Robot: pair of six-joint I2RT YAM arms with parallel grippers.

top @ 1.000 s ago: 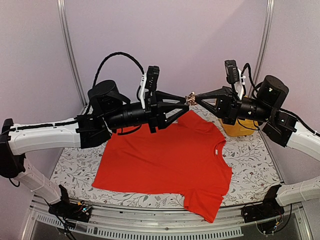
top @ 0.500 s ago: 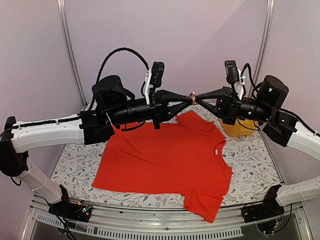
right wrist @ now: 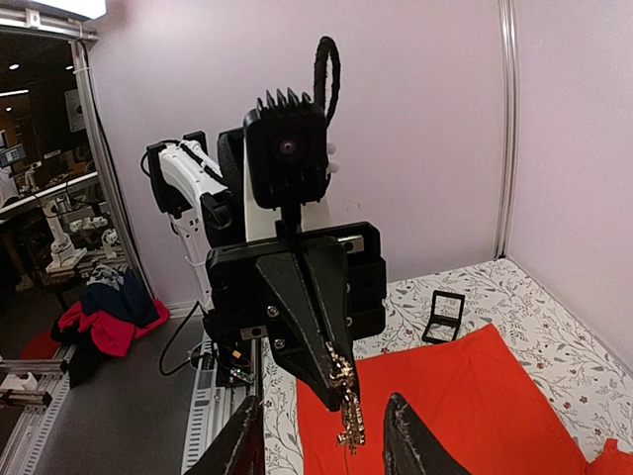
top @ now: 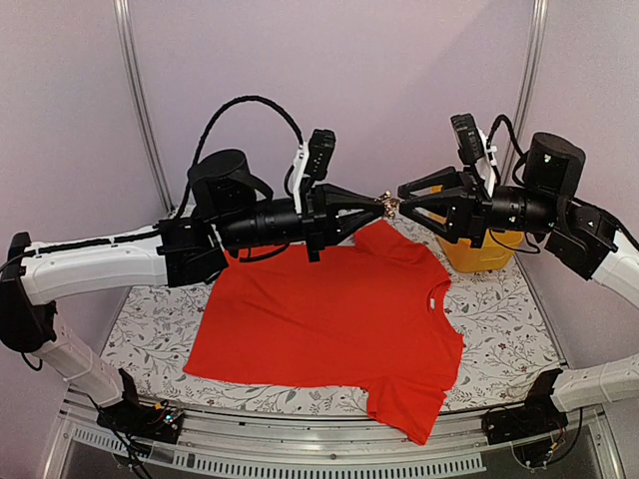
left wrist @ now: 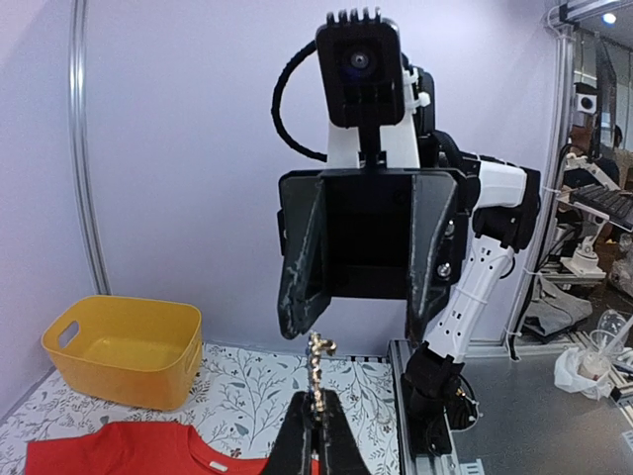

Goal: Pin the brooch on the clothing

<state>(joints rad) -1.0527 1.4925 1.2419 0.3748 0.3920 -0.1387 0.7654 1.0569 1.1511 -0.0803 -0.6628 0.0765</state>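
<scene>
The brooch (top: 387, 203), a small glittery silvery-gold cluster, hangs in the air between my two grippers, above the far edge of the red-orange T-shirt (top: 329, 309). The T-shirt lies flat on the table. My left gripper (top: 378, 203) is shut on one end of the brooch, which shows in the left wrist view (left wrist: 318, 368). My right gripper (top: 403, 204) faces it, open, with its jaws spread to either side of the brooch and not touching it. In the right wrist view the brooch (right wrist: 345, 400) dangles from the left gripper (right wrist: 341, 384) between my right fingers (right wrist: 408, 437).
A yellow plastic basket (top: 479, 254) stands at the back right of the flower-patterned table (top: 499, 299). A small black square display box (right wrist: 445, 315) stands open beyond the shirt's far edge. Metal frame posts rise at the back left and back right.
The left gripper closed on the brooch, which the right gripper was holding. The right gripper has now opened and drawn back a little to the right.
</scene>
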